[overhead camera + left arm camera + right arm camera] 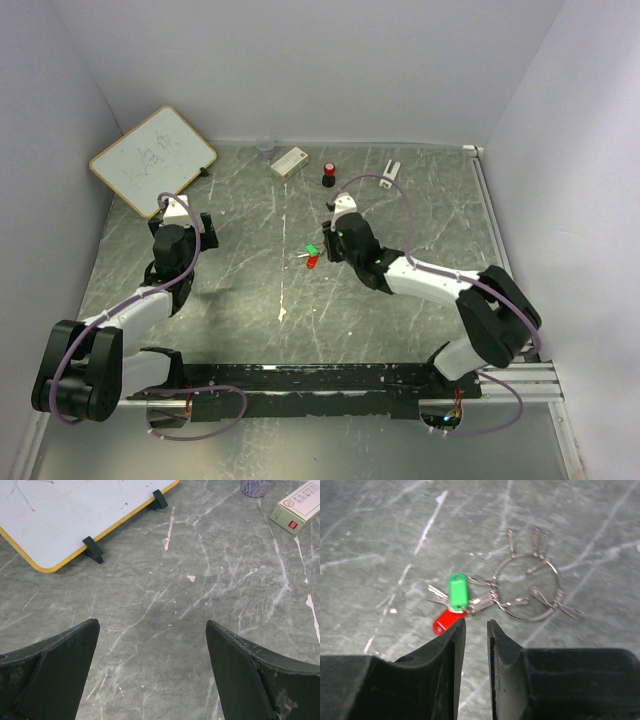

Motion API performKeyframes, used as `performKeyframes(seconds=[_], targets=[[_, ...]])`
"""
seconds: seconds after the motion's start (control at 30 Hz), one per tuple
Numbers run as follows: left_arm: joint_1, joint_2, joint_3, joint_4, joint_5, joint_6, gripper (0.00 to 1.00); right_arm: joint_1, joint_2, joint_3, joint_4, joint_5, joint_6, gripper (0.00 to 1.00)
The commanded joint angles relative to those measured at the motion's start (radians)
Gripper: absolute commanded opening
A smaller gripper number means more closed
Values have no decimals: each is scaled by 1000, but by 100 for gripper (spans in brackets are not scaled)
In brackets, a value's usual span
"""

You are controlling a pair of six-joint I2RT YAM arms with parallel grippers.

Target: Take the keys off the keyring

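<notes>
The keys lie on the grey marbled table: one with a green head and one with a red head, seen as small dots from above. Their blades join the thin silver keyring, which carries several wire clips. My right gripper hovers just short of the keys, its tip beside the red head; the jaws stand a narrow gap apart with nothing between them. From above, the right gripper covers the ring. My left gripper is wide open over bare table at the left.
A whiteboard leans at the back left. Along the back wall stand a small cup, a white and green box, a black cylinder with a red cap and a white clip.
</notes>
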Motion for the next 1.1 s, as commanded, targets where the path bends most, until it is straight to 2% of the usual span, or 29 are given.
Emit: performKeyframes(seconds=[0.0,0.13,0.3,0.6,0.73,1.07], targets=[[-6,0,32,27,36,3,99,32,92,74,35,-37,-29,28],[-7,-10,24,33,18,-6,99,53,162,102,52,-47,-37,34],[-6,-12,23,33,10,-10,99,65,234,141,51,-42,-47,35],[-7,-9,24,29,15,-10,99,67,282,169,68,-32,-87,39],[-7,-11,23,33,17,-10,99,67,308,197,61,-19,-109,44],[-7,-2,25,35,14,-9,99,66,350,220,50,0,-113,45]])
